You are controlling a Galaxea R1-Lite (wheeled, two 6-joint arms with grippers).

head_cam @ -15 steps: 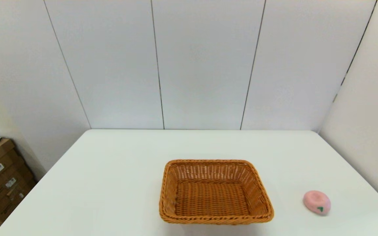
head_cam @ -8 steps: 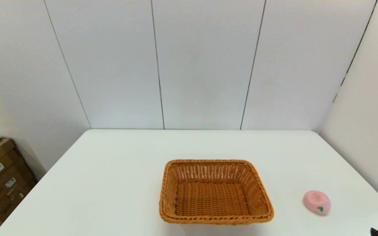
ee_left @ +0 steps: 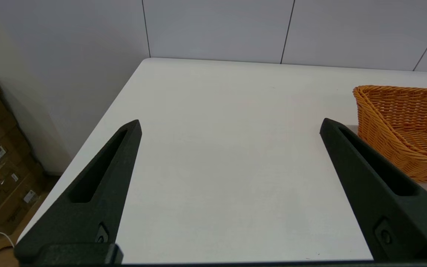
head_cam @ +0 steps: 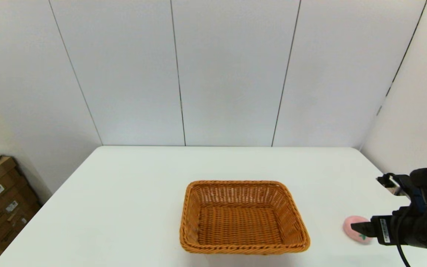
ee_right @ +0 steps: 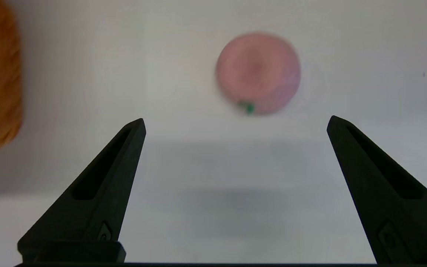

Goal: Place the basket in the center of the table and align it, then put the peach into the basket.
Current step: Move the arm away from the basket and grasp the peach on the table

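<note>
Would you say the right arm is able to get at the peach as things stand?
Probably yes: the right tool is open above the peach, which lies alone on the table, apart from the basket.

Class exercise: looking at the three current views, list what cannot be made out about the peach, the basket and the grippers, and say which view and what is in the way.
- Peach, head view: its right part is hidden behind the right gripper.
- Peach, right wrist view: blurred, so surface detail is unclear.
- Basket, left wrist view: cut off by the picture edge; a finger covers part.
- Left gripper: absent from the head view.
</note>
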